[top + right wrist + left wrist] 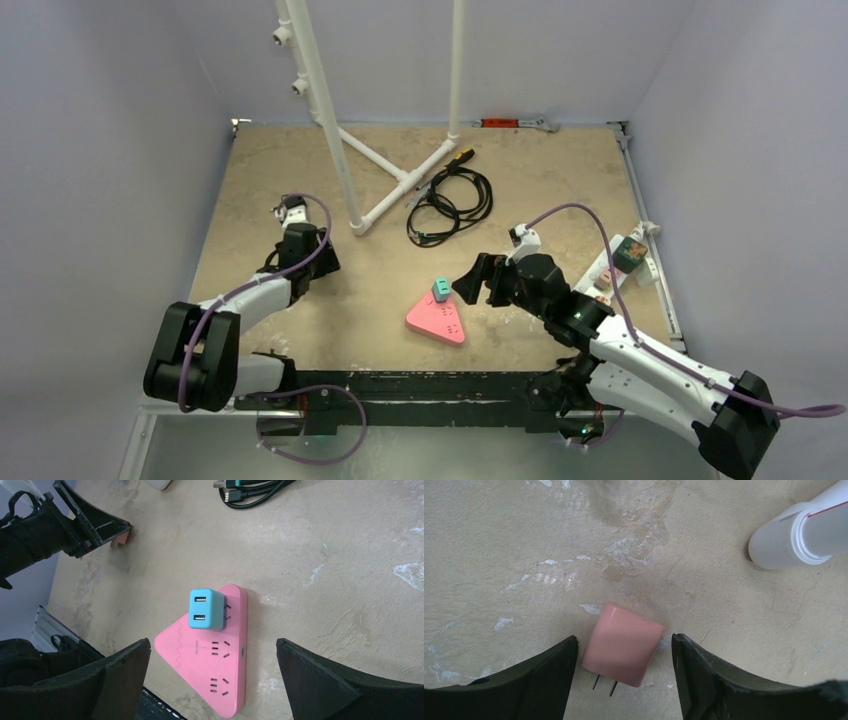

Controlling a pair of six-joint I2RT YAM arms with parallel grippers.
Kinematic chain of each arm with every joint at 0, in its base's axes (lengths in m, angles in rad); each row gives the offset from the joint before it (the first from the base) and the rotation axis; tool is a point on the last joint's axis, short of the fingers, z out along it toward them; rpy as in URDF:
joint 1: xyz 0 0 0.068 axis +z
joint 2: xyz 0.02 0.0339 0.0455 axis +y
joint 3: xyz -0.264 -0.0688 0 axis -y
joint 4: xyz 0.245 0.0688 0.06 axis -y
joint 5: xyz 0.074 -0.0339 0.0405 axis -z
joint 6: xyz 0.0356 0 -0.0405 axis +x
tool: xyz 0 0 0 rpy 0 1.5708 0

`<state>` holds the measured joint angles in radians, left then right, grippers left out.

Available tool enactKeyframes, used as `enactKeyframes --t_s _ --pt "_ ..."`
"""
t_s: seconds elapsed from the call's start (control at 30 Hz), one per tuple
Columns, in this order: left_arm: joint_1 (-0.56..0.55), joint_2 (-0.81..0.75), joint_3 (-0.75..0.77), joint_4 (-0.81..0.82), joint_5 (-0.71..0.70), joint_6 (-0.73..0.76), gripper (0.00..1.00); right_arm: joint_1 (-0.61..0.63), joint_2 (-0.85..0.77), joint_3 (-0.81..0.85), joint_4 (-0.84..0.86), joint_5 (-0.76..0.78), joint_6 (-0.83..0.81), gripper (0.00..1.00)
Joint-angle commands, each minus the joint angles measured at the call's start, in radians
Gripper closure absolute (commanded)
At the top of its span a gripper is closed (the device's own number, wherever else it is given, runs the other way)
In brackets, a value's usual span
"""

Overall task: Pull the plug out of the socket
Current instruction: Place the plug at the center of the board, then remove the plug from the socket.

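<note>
Overhead first: the pink socket [437,320], a flat triangular block, lies on the bench [540,190] close to the middle of its near edge. The teal plug [441,290] sits on the socket's far corner. My right fingers [472,280] are just to the right of that plug, pointing at it and not touching it. My left fingers [318,262] are low over the bench towards its left edge, well apart from the socket. A coiled black cable [450,200] lies nearer the far edge, beside a white pipe [400,185] frame.

On the left wrist camera, the left fingers [539,680] are spread, with a pink plug [624,651] lying between them, its two prongs pointing back at the lens. I see a thin gap on each side, so neither finger presses it. A white pipe [799,535] end shows at the upper right.

On the right wrist camera, the right fingers [320,680] are spread wide and hold nothing. The teal plug [206,610] lies ahead of them, midway between the two, on the corner of the pink socket [210,665] farthest from the camera. Its prongs are hidden beneath it; I cannot tell whether they are seated.
</note>
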<state>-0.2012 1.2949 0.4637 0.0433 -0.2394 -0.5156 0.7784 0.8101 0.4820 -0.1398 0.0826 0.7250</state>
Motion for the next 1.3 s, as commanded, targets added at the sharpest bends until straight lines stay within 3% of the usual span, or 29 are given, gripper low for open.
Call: enactKeyframes --t_s 0.0,0.3,0.57,0.67,0.77,0.9,1.13,1.27 --pt "0.008 -0.037 0.031 0.023 0.000 -0.016 0.29 -0.001 0.001 -0.014 0.062 -0.016 -0.019 0.01" --pt "0.006 -0.169 0.051 -0.040 0.062 -0.043 0.24 -0.001 -0.005 -0.020 0.060 -0.020 -0.019 0.02" --pt "-0.026 -0.418 0.265 -0.338 0.209 0.016 0.28 0.002 -0.001 -0.020 0.102 -0.051 -0.057 0.12" --pt "-0.093 -0.428 0.315 -0.462 0.226 0.089 0.29 0.012 0.018 -0.009 0.099 -0.018 -0.054 0.19" --pt "-0.236 -0.416 0.294 -0.522 0.215 0.086 0.31 0.023 0.057 0.007 0.105 0.020 -0.045 0.22" --pt "-0.372 -0.420 0.187 -0.459 0.258 -0.001 0.34 0.076 0.136 0.056 0.104 0.084 -0.024 0.26" --pt "-0.621 -0.376 0.054 -0.241 0.256 -0.188 0.34 0.273 0.319 0.191 -0.024 0.351 0.090 0.26" --pt "-0.705 -0.299 0.001 -0.133 0.247 -0.246 0.35 0.298 0.374 0.223 -0.042 0.401 0.124 0.26"
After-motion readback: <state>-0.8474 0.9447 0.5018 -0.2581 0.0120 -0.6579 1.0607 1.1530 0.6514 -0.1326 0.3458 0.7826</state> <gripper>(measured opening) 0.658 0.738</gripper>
